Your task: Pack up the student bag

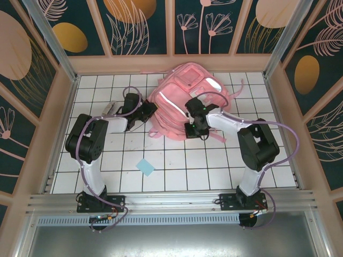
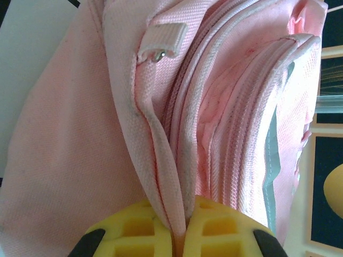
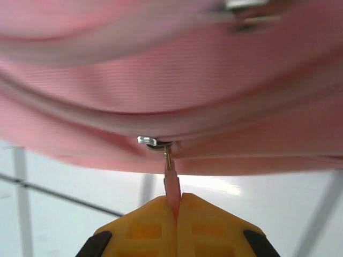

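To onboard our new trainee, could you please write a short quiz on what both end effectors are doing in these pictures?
1. True or false: the right end effector is shut on a zip pull of the student bag.
2. What does the left end effector pinch? A a fold of bag fabric; B a pencil; C nothing.
3. Fill in: the small square on the table is coloured ____.
Key: 1 true; 2 A; 3 blue.
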